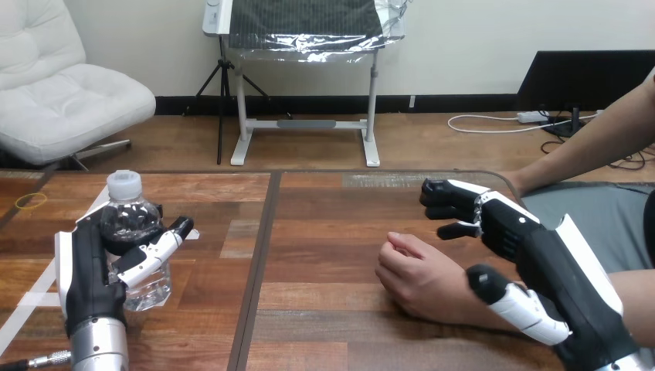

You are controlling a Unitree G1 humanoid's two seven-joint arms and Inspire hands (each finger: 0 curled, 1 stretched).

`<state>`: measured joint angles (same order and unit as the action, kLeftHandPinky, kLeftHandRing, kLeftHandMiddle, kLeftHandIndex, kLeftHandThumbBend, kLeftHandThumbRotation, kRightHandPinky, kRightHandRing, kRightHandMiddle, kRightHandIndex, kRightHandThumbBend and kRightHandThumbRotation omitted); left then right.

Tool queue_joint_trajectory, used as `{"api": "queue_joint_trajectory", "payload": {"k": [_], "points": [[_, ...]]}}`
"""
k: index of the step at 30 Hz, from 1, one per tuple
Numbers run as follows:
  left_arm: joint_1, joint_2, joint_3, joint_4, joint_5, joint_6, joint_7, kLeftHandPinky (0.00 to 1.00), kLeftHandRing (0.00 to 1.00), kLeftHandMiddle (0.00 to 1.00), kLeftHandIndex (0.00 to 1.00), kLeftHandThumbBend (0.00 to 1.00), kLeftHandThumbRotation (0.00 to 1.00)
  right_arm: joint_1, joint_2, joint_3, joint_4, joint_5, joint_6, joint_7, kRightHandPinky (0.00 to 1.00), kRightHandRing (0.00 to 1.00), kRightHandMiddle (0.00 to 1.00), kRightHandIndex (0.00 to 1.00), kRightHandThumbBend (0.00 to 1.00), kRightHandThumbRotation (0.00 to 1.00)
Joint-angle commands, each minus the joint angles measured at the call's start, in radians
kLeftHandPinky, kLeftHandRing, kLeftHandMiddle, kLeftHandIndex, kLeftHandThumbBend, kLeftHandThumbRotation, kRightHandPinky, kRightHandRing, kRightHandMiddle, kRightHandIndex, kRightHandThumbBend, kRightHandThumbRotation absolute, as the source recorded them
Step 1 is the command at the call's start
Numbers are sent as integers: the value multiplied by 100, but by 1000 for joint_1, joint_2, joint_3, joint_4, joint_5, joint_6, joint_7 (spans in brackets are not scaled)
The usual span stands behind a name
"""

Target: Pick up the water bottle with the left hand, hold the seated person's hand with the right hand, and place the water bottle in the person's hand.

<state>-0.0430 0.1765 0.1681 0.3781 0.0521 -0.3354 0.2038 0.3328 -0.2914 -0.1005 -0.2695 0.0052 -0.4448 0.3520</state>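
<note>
Table: flat wooden planks, smooth-looking; a dark seam runs between the bottle and the person's hand.
Right robot hand: over the person's wrist, fingers loosely bent, closed on nothing.
Person's hand: resting on the table right of middle, loosely curled.
Left robot hand: fingers and thumb wrapped round the bottle.
Water bottle: upright near the table's left, clear thin plastic, white cap; probably light, slick and easily crushed, so a gentle mid-body hold suits it.
</note>
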Motion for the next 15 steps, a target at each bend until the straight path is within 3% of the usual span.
{"api": "queue_joint_trajectory", "payload": {"k": [1, 15], "points": [[-58, 2, -36, -300, 22, -29, -29, 27, 32, 37, 42, 61, 0, -179, -97, -73, 42, -72, 3, -30, 72, 80, 83, 82, 97, 79], [-24, -20, -45, -434, -1, -21, -73, 27, 32, 37, 41, 59, 0, -256, -211, -99, 119, -116, 45, -13, 66, 79, 84, 84, 99, 62]]}}
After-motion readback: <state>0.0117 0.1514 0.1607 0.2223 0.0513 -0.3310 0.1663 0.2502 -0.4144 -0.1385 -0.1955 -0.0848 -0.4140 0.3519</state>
